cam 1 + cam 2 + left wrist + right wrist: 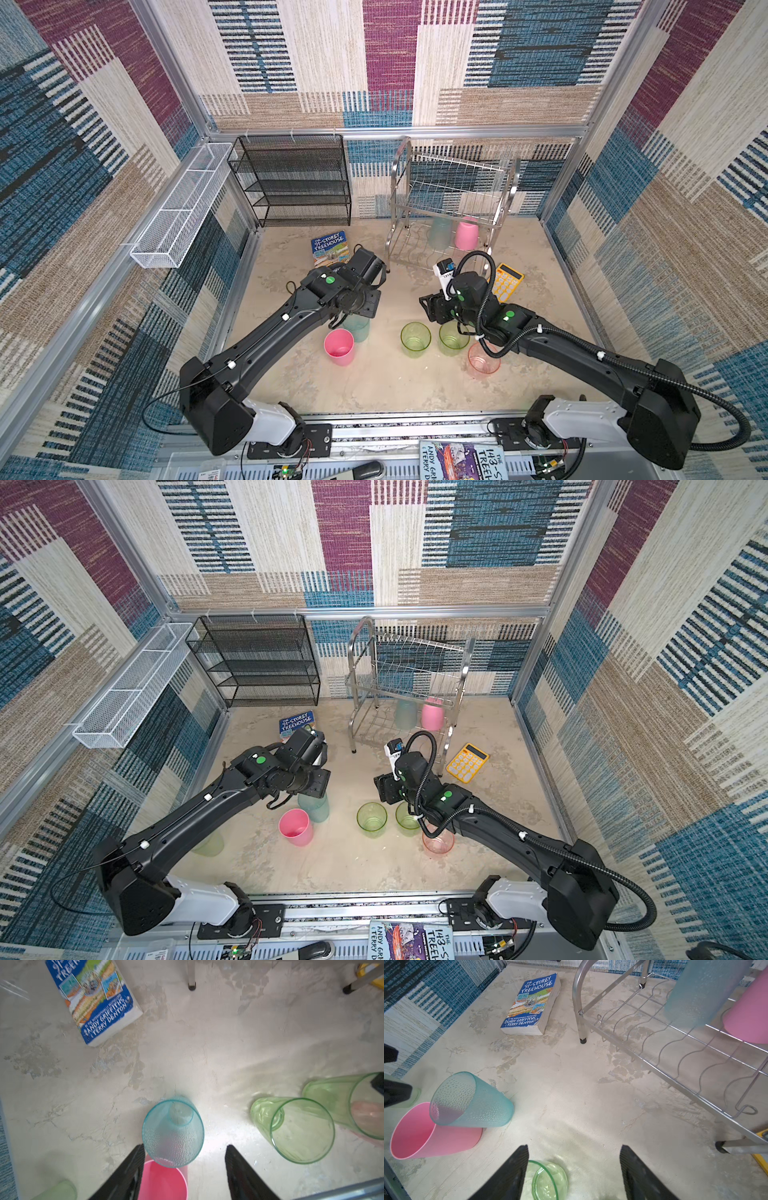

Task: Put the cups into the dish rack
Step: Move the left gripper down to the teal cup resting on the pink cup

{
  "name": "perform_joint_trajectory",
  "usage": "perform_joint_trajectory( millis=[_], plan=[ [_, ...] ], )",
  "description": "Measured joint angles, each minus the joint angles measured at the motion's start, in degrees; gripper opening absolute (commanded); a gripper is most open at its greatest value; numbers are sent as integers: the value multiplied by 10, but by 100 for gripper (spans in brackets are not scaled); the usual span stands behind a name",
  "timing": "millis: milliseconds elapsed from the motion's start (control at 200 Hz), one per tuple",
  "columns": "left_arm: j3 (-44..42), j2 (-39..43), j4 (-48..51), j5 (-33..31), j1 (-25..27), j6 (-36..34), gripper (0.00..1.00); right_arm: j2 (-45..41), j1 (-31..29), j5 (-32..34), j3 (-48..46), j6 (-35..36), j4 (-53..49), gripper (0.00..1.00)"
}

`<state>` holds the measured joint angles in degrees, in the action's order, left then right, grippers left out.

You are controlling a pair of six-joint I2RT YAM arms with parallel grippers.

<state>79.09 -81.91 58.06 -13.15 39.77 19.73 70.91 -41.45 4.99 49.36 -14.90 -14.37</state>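
Note:
The dish rack [453, 195] stands at the back with a teal cup [439, 232] and a pink cup [466, 235] upside down on its lower tier. On the table stand a pink cup [339, 347], a teal cup [173, 1132], two yellow-green cups [415, 338] [454, 338] and a salmon cup [483, 359]. Another yellow-green cup [210, 845] shows under the left arm. My left gripper [185, 1146] is open, pointing down, with the teal cup lower than its fingers. My right gripper [574, 1147] is open above a yellow-green cup [548, 1180].
A black mesh shelf unit [295, 178] and a white mesh basket [183, 208] line the back left. A blue book [329, 247] lies behind the left gripper. A yellow calculator [508, 282] lies by the rack's front right leg.

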Motion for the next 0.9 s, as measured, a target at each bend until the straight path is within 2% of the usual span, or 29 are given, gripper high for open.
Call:
perform_joint_trajectory(
  millis=[285,511,901],
  plan=[
    [91,-45,102,46,-6,48,57,43,93,-76,21,11,18,72],
    [76,-51,127,58,-3,73,55,67,108,-80,46,38,27,71],
    [55,-89,133,60,28,74,53,-52,111,-100,-47,14,25,72]
  ],
)
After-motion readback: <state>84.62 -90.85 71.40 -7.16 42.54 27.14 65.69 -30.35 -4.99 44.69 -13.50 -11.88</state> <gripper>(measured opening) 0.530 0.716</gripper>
